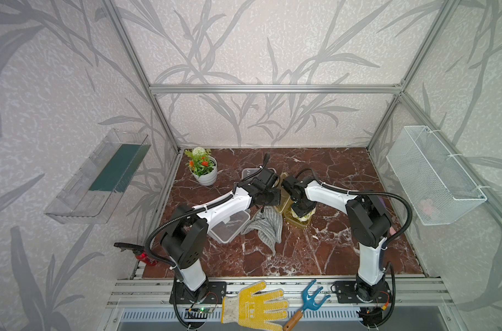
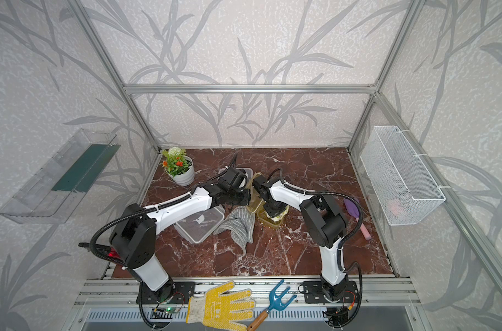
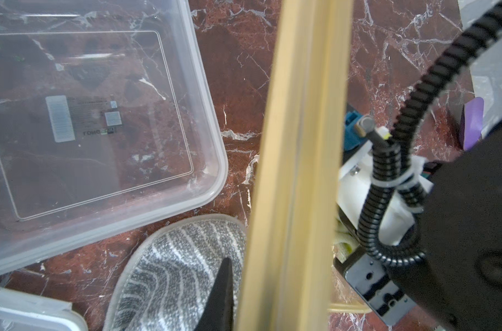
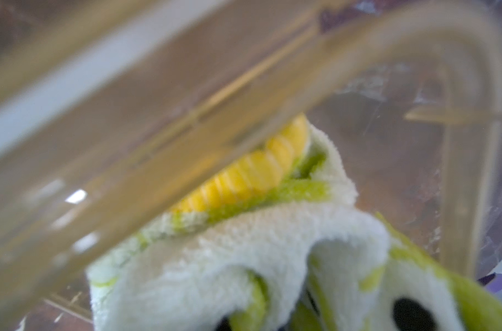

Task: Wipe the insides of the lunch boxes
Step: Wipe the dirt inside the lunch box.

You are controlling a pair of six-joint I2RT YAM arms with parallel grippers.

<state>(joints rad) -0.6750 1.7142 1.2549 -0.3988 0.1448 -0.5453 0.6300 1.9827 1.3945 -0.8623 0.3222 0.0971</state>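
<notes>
Biggest first: the marbled red table. Spreads beneath both grippers and carries everything named here.

Next, the clear lunch box. Stands open on the table, back along the left arm from the left gripper, partly under that forearm. Shows the same way in both top views.

Next, the grey striped cloth. Lies crumpled on the table just below the left gripper, filling the gap between the clear lunch box and the amber lunch box.

Next, the clear lid (sticker in its middle). Lies flat on the table beyond the left gripper, apart from its box. Hides mostly behind the wrist in a top view.

Next, the amber lunch box again. Sits open on the table straight under the right gripper, just beside the left gripper's tip.

Next, the amber lid. Stands tilted up on edge between the two grippers. Is pinched by the left gripper, pressed together on it. Has one black finger flat against its face in the left wrist view.

Smallest, the white-and-green cloth. Bunches around the right gripper's tips, down inside the amber lunch box. Is clamped there by the right gripper, closed tight on it. Swallows the fingertips in its folds.
</notes>
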